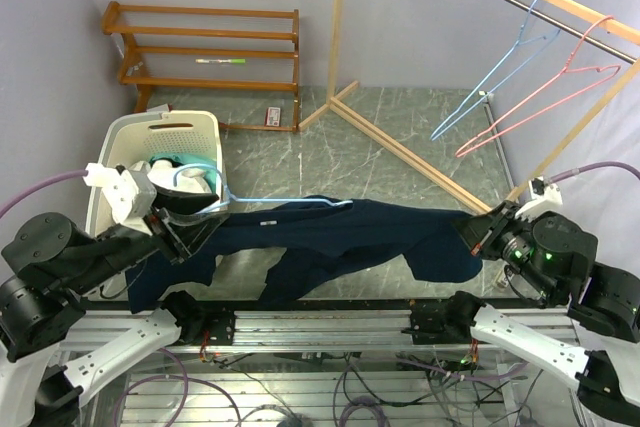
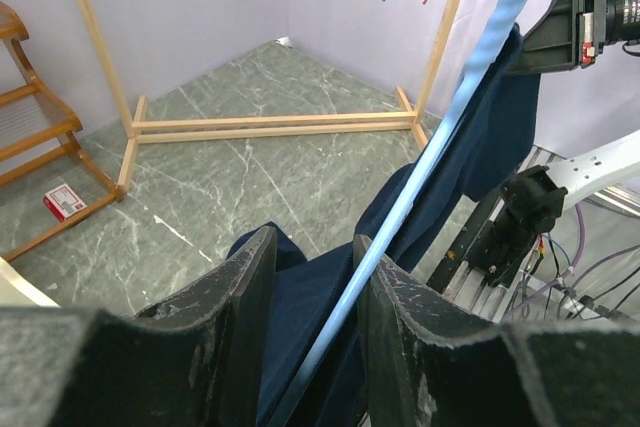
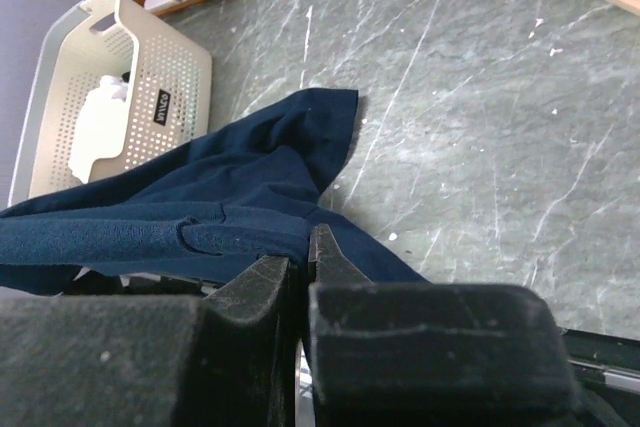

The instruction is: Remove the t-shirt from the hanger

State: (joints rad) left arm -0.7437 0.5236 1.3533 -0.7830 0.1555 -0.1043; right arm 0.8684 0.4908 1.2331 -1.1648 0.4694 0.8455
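Note:
The navy t-shirt [image 1: 370,232] hangs stretched between my two grippers above the table's near edge. A light-blue hanger [image 1: 290,204] sticks out of its left part, with the hook over the basket. My left gripper [image 1: 195,222] holds that end. In the left wrist view its jaws [image 2: 313,242] stand partly apart, with the hanger rod [image 2: 440,147] against the right finger and t-shirt fabric [image 2: 480,157] filling the gap. My right gripper [image 1: 478,232] is shut on the shirt's other end. The right wrist view shows its fingers [image 3: 300,252] pinched on the navy cloth [image 3: 200,217].
A white laundry basket [image 1: 190,132] with clothes stands behind the left arm. A wooden garment rack [image 1: 400,152] crosses the back right, with a blue hanger [image 1: 500,77] and a pink hanger [image 1: 560,97] on its rail. A wooden shelf [image 1: 200,37] and a small red box [image 1: 272,115] are far left.

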